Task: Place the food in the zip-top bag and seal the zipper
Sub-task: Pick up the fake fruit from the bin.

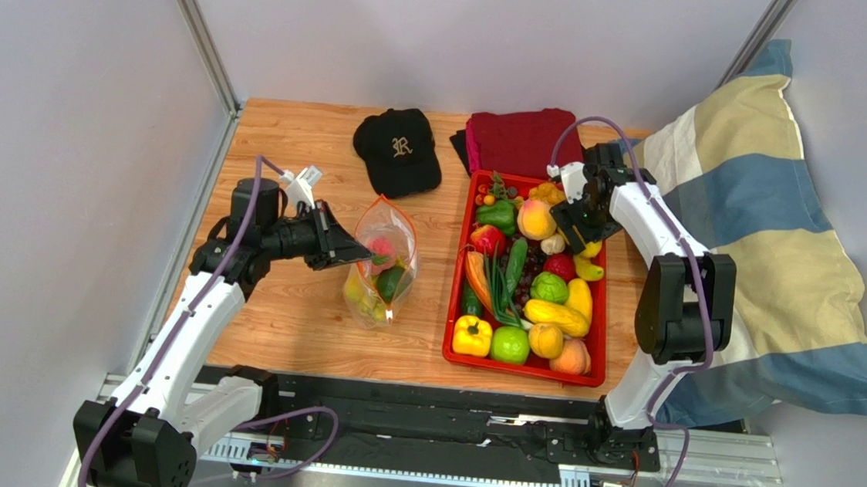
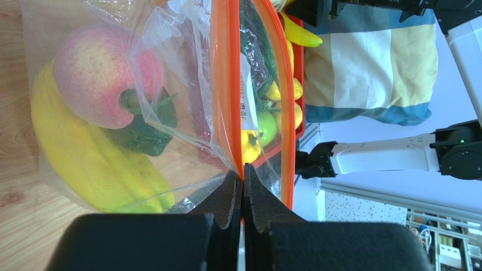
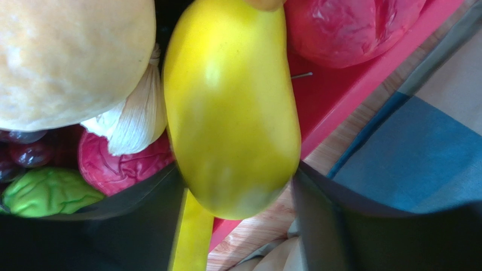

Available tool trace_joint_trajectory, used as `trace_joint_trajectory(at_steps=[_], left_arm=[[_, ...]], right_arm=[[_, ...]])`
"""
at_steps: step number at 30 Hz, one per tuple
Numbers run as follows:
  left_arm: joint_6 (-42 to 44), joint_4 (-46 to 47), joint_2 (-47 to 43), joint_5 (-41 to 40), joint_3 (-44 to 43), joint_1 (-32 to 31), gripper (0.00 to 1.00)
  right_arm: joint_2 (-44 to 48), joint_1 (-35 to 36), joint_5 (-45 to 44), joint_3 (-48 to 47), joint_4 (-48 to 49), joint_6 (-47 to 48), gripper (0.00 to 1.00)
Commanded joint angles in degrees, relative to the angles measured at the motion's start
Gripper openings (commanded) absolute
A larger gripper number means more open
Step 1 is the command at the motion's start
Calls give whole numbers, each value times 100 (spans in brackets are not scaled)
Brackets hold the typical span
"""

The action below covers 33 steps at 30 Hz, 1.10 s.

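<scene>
The left pincer (image 2: 243, 180) is squeezed tight on the orange zipper (image 2: 220, 84) of the bag (image 1: 384, 265) and holds its mouth open. Inside the bag lie a red fruit (image 2: 99, 76), a banana (image 2: 96, 169) and a green piece (image 2: 144, 132), so part of the job looks done. The zipper is not shut yet. Farther off, the red tray (image 1: 521, 370) holds lots more food (image 1: 549, 317). Over its far side the right pincer (image 3: 235, 186) hugs a yellow fruit (image 3: 232, 101) on both sides, well apart from the bag.
</scene>
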<state>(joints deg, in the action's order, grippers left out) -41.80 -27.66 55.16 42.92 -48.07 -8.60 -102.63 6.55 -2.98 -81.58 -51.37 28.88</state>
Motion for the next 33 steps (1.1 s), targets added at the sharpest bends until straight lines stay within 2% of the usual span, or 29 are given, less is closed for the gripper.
trace_joint_trajectory(at_steps=[1, 6, 9, 15, 17, 20, 21, 27, 33], left_arm=[[154, 42, -110, 33, -105, -10, 0], [137, 50, -172, 15, -53, -10, 0], [111, 59, -198, 24, 0, -10, 0], [111, 77, -181, 33, -26, -10, 0], [111, 77, -189, 33, -18, -10, 0], [111, 85, -181, 15, -9, -10, 0], [120, 85, -181, 15, -18, -10, 0], [128, 68, -145, -46, -123, -10, 0], [93, 94, -128, -64, -141, -10, 0]], right_arm=[[-12, -22, -98, -60, 207, 65, 60], [594, -22, 210, -226, -276, -181, 44], [822, -4, 623, -525, -724, -348, 38], [1262, 66, 1237, -920, -1322, -480, 36], [1534, 197, 1904, -1122, -1454, -533, 36], [1939, 671, 2802, -1228, -1088, -874, 36], [1974, 1090, 2925, -1350, -998, -971, 36], [1597, 2665, 3260, -2177, -673, -1569, 37], [957, 3659, 3365, -2433, -470, -2202, 36]])
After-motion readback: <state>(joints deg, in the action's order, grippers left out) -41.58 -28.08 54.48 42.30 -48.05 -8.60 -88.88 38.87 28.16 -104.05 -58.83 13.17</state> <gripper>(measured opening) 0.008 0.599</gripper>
